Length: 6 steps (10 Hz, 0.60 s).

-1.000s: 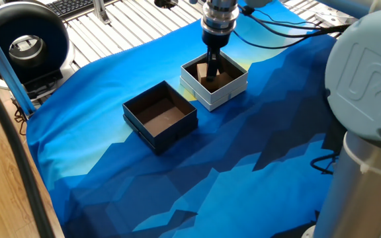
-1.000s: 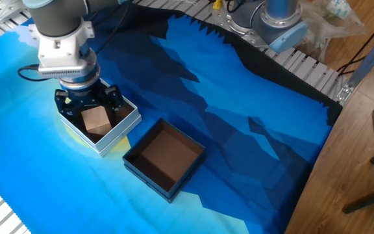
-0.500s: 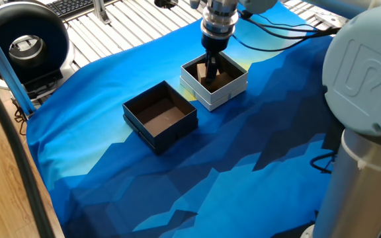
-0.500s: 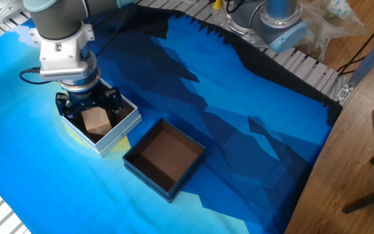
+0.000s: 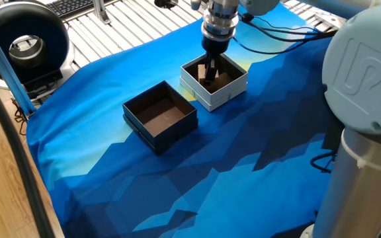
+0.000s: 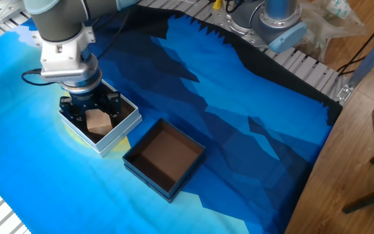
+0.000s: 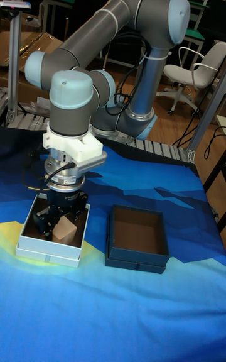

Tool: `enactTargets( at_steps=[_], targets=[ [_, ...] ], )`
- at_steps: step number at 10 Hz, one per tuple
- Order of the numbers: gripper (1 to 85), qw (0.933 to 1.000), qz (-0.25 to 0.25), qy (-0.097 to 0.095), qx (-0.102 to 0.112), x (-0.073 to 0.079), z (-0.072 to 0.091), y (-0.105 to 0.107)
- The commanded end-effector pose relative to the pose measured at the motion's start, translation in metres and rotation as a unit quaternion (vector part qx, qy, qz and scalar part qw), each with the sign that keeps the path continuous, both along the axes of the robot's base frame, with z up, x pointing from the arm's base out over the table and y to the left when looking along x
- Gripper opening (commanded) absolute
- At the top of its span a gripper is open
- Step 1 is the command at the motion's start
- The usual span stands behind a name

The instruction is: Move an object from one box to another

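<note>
The object, a small light-brown cube (image 6: 97, 121) (image 7: 64, 232) (image 5: 204, 71), lies inside the white-walled box (image 6: 109, 140) (image 5: 220, 96) (image 7: 47, 250). My gripper (image 6: 93, 116) (image 5: 210, 69) (image 7: 61, 224) reaches down into that box, open, with one black finger on each side of the cube. I cannot tell whether the fingers touch the cube. The dark-walled box (image 6: 145, 175) (image 5: 170, 129) (image 7: 135, 258) stands right beside the white one, with nothing in it. Both boxes rest on the blue cloth.
My arm's large grey body (image 5: 369, 99) fills the right of one fixed view. A black round device (image 5: 25, 39) and a keyboard (image 5: 78, 5) lie beyond the cloth. My arm's base (image 6: 274, 19) stands at the far edge, with wooden floor beside the table.
The gripper has sunk lower into the white box, so its fingers now flank the cube more deeply. The cube and both boxes have not moved.
</note>
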State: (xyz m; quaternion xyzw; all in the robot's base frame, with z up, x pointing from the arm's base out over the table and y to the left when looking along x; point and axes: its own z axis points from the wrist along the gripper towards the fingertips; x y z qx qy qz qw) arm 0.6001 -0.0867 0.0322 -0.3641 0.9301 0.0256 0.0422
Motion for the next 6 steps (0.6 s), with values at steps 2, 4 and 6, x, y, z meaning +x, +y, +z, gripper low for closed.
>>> enactTargets(
  at_steps=[2,4,6],
  targets=[
    [1.0,0.9988,-0.049,0.002,-0.008,-0.004,0.010,-0.005],
    [1.0,0.9975,-0.069,0.005,-0.015,-0.011,0.030,-0.004],
    [1.0,0.9949,-0.098,0.013,-0.021,-0.022,0.055,0.002]
  ],
)
